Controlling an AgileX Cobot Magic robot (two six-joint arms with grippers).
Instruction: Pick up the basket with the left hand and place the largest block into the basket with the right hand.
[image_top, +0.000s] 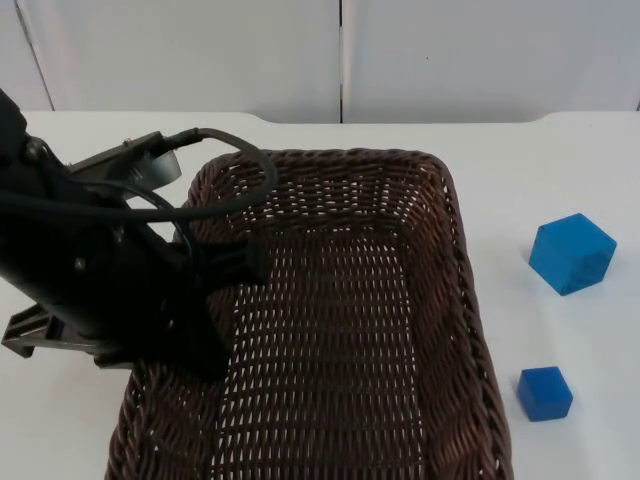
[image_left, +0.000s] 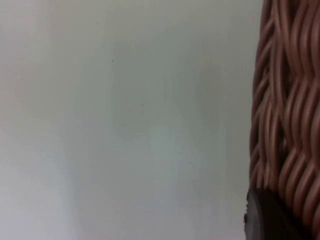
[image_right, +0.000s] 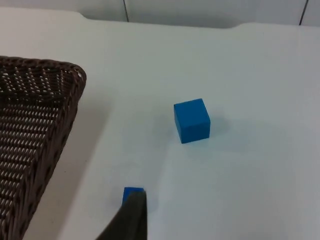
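A dark brown wicker basket (image_top: 465, 270) fills the middle of the top view and stands on the table. My left gripper (image_top: 207, 355) is shut on its left rim, and the weave (image_left: 285, 110) stands close beside it in the left wrist view. The larger blue block (image_top: 571, 253) lies on the white table to the right of the basket, also seen in the right wrist view (image_right: 192, 120). A smaller blue block (image_top: 545, 392) lies nearer the front. My right gripper (image_right: 131, 220) hovers over the table just in front of that small block (image_right: 132, 192).
The basket's corner (image_right: 75, 75) lies to the left of both blocks in the right wrist view. White table top (image_top: 560, 160) stretches around the blocks to the grey partition wall (image_top: 450, 50) at the back.
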